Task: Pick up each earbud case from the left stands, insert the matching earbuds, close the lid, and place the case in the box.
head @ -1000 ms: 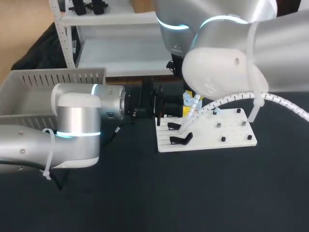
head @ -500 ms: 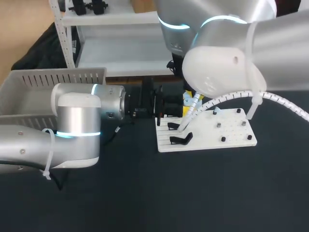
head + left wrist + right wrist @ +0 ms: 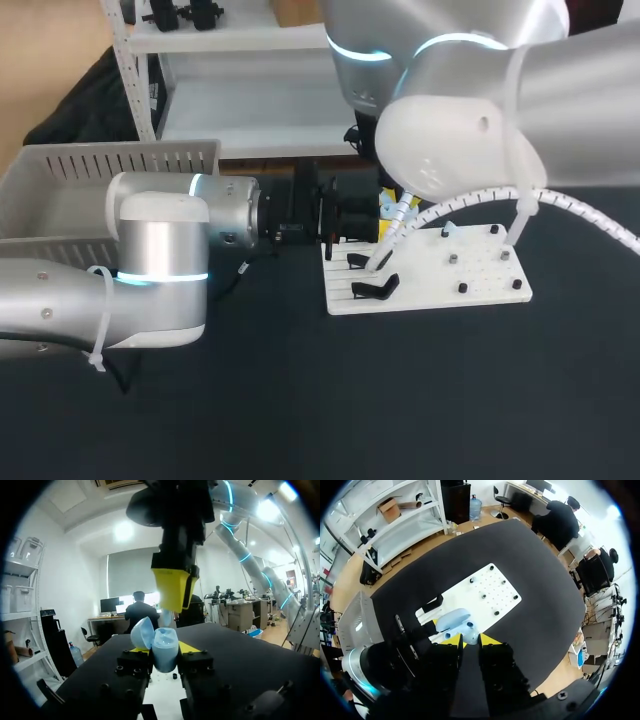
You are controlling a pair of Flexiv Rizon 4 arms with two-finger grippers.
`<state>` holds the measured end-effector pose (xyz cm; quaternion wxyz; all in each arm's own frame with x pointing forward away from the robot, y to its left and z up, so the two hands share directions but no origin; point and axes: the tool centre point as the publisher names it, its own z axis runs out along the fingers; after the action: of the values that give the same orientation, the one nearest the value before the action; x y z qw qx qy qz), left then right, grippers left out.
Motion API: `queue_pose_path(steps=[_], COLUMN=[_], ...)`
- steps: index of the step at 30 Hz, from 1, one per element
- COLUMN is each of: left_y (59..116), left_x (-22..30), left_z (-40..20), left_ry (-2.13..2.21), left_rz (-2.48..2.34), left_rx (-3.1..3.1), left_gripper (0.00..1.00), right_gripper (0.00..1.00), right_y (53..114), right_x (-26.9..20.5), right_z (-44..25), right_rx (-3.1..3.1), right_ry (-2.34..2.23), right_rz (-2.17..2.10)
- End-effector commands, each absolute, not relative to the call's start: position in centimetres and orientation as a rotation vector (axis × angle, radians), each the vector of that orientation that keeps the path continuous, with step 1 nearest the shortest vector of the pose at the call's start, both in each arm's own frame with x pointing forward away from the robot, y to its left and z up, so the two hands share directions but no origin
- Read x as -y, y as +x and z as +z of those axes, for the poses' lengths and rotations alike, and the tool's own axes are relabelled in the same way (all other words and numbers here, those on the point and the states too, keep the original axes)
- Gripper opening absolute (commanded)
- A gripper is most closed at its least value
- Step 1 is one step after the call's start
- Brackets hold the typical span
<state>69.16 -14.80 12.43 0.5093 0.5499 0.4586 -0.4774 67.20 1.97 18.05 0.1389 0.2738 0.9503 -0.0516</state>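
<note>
A light-blue earbud case (image 3: pixel 165 650) with its lid (image 3: pixel 142 632) swung open stands upright between the fingers of my left gripper (image 3: pixel 165 652), which is shut on it. My right gripper (image 3: pixel 174 597) hangs straight down just above the open case, and a small pale piece, seemingly an earbud, shows under its tips. In the right wrist view the case (image 3: pixel 454 620) lies just ahead of the right gripper (image 3: pixel 471 640). In the head view the case (image 3: pixel 403 210) peeks out at the left gripper (image 3: pixel 385 218), and my right arm's wrist hides the right gripper.
A white pegboard (image 3: pixel 470 280) lies under and to the right of the grippers. It carries black stands (image 3: pixel 375 290) on its left part and small dark pegs (image 3: pixel 462 288). A grey slotted box (image 3: pixel 60 200) sits at the table's far left.
The right arm has shifted very slightly. The left arm and the case have kept their place.
</note>
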Motion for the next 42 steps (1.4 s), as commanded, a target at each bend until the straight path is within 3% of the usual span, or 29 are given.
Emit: queue_pose_path(steps=[1, 38, 42], left_y=[69.2, 69.2, 69.2], left_x=[14.8, 14.8, 14.8], left_z=[12.3, 12.3, 12.3], left_ry=[1.323, 1.323, 1.323], left_rz=[-1.15, -1.15, -1.15], left_rx=[-1.101, -1.101, -1.101], left_gripper=[0.0, 0.0, 0.0], right_gripper=[0.0, 0.0, 0.13], right_y=[67.4, 68.0, 67.9], right_x=[-2.0, -1.7, -1.8], right_z=[17.9, 16.6, 16.5], right_rx=[-2.749, -2.772, -2.778], right_ry=[0.794, 0.793, 0.79], right_rz=[-0.154, -0.194, -0.193])
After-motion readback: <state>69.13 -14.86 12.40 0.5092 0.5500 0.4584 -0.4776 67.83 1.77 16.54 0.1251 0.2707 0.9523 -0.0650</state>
